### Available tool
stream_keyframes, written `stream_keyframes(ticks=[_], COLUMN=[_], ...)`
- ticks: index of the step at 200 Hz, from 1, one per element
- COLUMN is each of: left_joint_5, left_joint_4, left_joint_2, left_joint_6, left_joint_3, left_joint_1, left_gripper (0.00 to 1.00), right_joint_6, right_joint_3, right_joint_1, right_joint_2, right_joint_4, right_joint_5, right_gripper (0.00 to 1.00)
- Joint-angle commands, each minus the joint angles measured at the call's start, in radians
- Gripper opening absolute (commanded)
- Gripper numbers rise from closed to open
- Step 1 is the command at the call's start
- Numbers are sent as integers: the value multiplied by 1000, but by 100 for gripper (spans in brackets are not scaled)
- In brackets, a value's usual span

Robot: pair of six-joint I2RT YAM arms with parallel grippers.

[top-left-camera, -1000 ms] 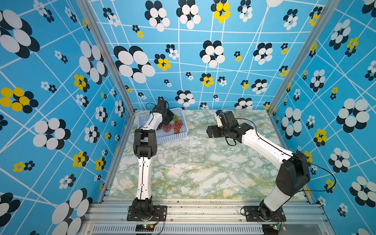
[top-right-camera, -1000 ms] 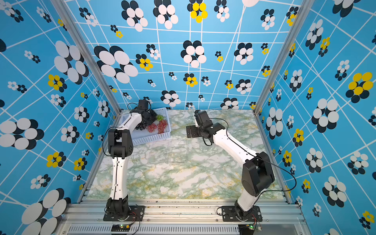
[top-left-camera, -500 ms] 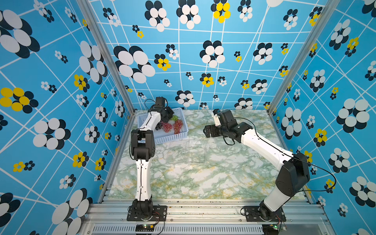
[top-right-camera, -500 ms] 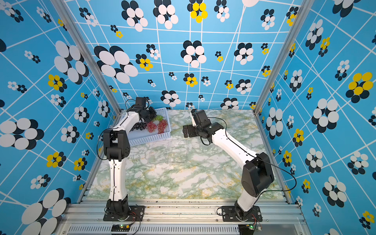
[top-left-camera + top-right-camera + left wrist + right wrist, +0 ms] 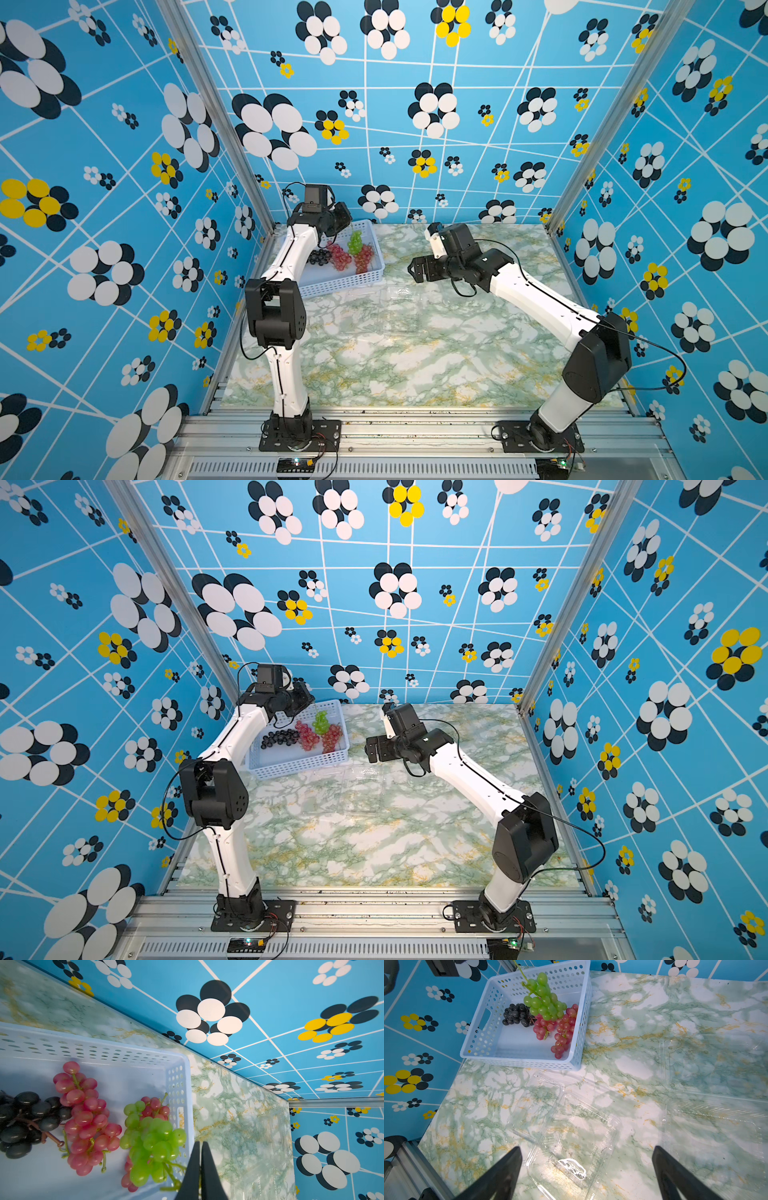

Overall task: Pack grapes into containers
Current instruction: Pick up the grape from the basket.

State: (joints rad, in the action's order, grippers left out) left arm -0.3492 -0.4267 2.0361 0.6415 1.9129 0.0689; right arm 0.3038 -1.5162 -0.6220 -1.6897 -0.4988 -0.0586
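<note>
- Hanging over the far end of the pale blue perforated plastic basket [image 5: 345, 284], the green bunch of round glossy grapes [image 5: 354, 243] dangles on a thin stalk under the left gripper [image 5: 348, 222] in both top views. The dark blue-black bunch [image 5: 319, 257] and two pinkish-red bunches [image 5: 340, 257] lie on the basket floor. The right gripper [image 5: 415, 270] hovers just beside the basket, above a clear shallow plastic clamshell container [image 5: 401, 307] that barely shows from up here.
- The left wrist view gives what the top views cannot. The black fingers [image 5: 192, 1167] are pressed together by the basket's end wall, and the green stalk [image 5: 171, 1176] runs into them, so the grip is on the stalk, not the berries. The green bunch looks light and loosely jointed. I judge it will swing, and berries could pull off if squeezed. The stalk is the sound hold, though it is thin and probably slippery.
- The right wrist view shows the right gripper's jaws wide apart with nothing between them, over the container in front of the basket. Only here do the container's open hinged lid and a second clear container [image 5: 716, 1068], farther from the basket, read plainly. Both look thin and flimsy, likely to skid if nudged.
</note>
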Motion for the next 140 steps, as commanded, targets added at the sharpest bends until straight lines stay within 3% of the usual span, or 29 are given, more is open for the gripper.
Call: stream_keyframes(ticks=[1,140], left_joint_5=[-43,11], left_joint_4=[-16,-10], left_joint_2=[-78,-358], left_joint_6=[-42,-45], left_joint_3=[-31,-243], left_joint_1=[24,249], left_gripper=[0,0], right_joint_6=[23,55], right_joint_3=[-16,164], right_joint_1=[-5,-8], right_joint_2=[33,163], right_joint_4=[-35,-29], right_joint_5=[23,67], right_gripper=[99,99])
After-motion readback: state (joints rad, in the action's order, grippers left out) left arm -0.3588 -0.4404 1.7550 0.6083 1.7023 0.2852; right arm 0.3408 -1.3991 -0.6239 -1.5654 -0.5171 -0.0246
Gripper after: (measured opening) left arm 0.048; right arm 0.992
